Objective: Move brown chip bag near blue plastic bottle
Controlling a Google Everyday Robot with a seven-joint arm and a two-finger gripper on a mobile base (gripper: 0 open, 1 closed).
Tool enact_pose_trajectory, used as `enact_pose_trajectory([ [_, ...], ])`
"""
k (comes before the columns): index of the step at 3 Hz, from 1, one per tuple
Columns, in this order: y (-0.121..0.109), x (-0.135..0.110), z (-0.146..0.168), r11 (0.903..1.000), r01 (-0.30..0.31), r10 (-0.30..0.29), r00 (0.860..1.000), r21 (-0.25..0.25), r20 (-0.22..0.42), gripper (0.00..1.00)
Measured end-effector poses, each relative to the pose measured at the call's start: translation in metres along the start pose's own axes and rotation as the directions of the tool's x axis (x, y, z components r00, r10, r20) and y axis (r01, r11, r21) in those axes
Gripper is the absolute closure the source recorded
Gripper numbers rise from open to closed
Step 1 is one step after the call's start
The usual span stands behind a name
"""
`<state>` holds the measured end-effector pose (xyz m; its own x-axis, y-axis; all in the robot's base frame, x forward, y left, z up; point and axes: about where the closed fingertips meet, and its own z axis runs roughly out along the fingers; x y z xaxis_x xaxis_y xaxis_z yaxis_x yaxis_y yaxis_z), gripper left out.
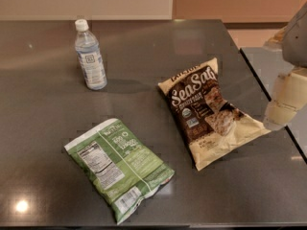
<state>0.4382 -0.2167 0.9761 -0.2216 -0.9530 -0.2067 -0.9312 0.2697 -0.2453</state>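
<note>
The brown chip bag point(209, 111) lies flat on the dark grey table point(43, 109), right of centre, its "Sea Salt" lettering facing up. The blue plastic bottle point(89, 55) stands upright with a white cap at the back left, well apart from the brown bag. My gripper point(284, 110) shows as a cream-coloured part at the right edge of the view, just right of the brown bag's lower corner, with the grey arm point(297, 32) above it. It holds nothing that I can see.
A green chip bag point(118, 167) with a white nutrition label lies at the front, left of centre. The table's right edge point(268, 90) runs close past the brown bag, and a second surface point(268, 63) lies beyond it. A wall stands behind.
</note>
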Motion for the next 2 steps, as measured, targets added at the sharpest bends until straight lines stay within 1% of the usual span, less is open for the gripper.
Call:
enact_pose_trajectory([
  [1, -0.001, -0.001, 0.000, 1.0000, -0.001, 0.001, 1.000, 0.003, 0.003, 0.00],
  [2, -0.007, -0.016, 0.016, 0.9996, -0.025, 0.025, 0.999, -0.010, 0.023, 0.00],
])
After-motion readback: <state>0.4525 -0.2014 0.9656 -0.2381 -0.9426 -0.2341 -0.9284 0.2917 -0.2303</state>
